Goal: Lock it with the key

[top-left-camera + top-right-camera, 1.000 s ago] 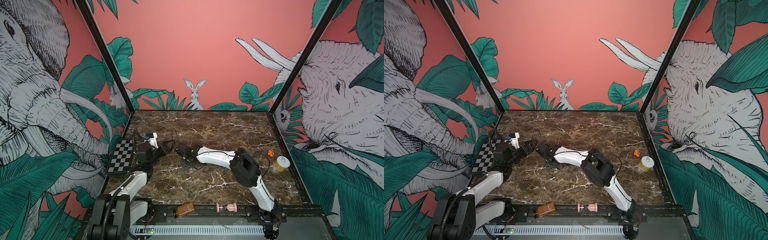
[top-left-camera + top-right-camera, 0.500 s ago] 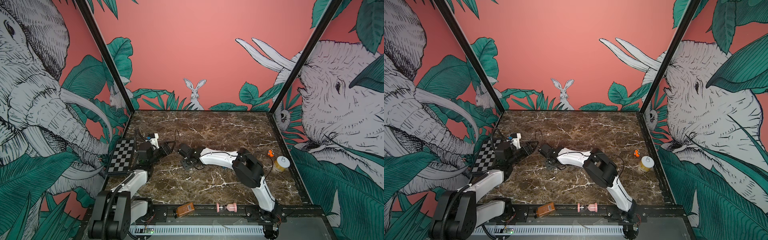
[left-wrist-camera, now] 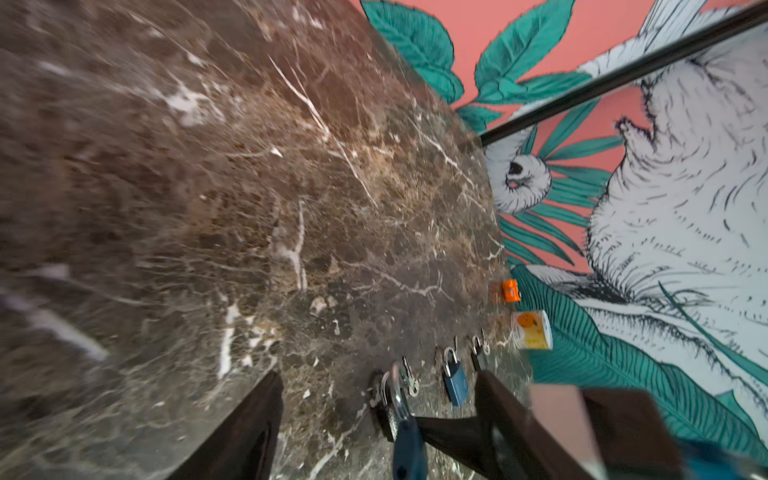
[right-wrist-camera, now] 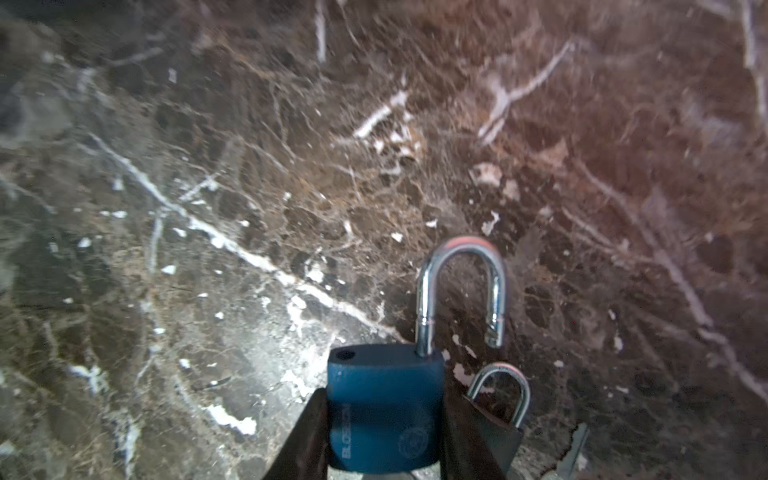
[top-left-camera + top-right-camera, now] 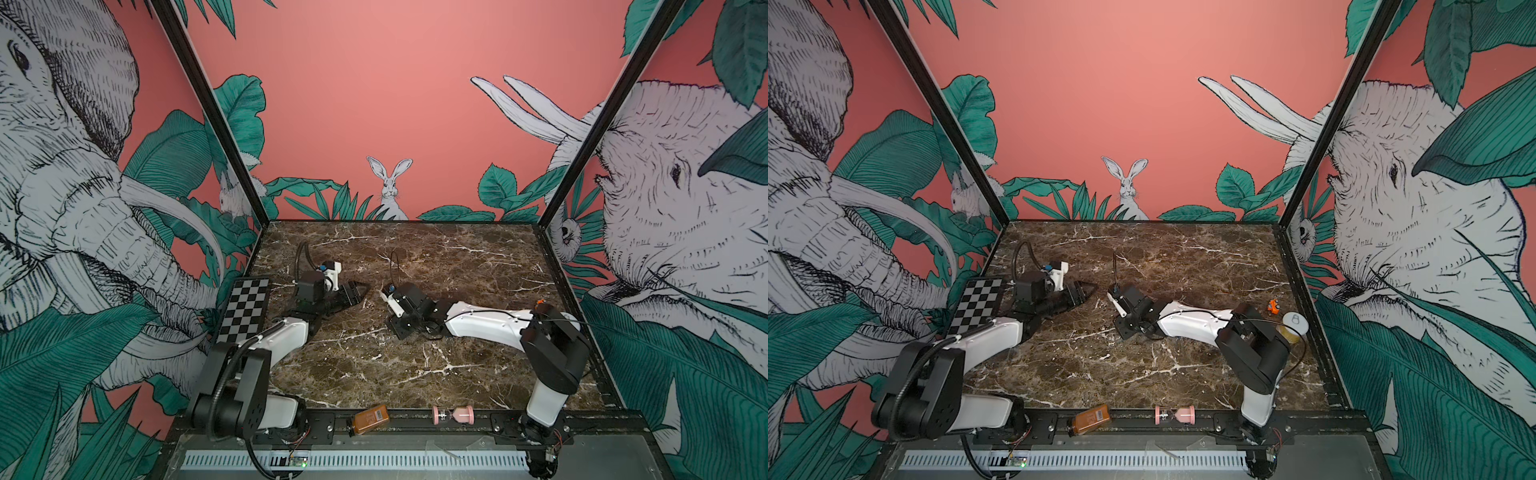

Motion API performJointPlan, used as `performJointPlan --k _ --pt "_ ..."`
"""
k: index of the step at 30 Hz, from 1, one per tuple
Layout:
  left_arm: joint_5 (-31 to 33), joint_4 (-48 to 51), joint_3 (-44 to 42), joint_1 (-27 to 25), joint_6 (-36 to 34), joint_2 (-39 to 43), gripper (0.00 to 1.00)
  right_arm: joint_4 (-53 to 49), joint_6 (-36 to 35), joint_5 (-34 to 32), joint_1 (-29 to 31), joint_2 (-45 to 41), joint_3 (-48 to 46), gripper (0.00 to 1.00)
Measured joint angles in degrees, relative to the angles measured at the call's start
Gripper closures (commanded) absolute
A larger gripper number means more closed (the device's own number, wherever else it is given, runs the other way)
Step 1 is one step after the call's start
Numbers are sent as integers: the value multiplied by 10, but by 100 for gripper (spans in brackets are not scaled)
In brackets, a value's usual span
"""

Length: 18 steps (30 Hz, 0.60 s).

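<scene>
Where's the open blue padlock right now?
Right wrist view: the blue padlock sits gripped in the right tool, beside a dark padlock, near the table's middle.

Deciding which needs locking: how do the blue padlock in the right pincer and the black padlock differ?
Blue padlock: shackle open; black padlock: shackle looks seated. Blue padlock sits clamped in the right pincer; black padlock lies on the table. Both have chrome shackles.

A checkerboard (image 5: pixel 245 309) lies along the desk's (image 5: pixel 415 249) left edge. An amber bottle (image 5: pixel 371 419) and a pink hourglass (image 5: pixel 453 414) lie at the front edge. A small orange toy (image 5: pixel 1273 306) sits just beside a yellow can (image 5: pixel 1293 326) near the right edge.
</scene>
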<state>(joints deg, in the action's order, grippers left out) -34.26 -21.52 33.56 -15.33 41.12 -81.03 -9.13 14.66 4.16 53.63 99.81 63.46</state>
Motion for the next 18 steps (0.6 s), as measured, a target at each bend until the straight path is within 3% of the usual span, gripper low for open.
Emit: performJointPlan --k 6,14,18 --pt "-29 -11 36 -46 11 -73 30 12 -35 -1 1 -44 -10 78" --pt "-68 -32 74 -70 25 -103 49 6 -52 -12 1 -48 -10 78" --pt "-82 -37 80 -80 28 -113 54 3 -59 -23 1 -48 -9 78"
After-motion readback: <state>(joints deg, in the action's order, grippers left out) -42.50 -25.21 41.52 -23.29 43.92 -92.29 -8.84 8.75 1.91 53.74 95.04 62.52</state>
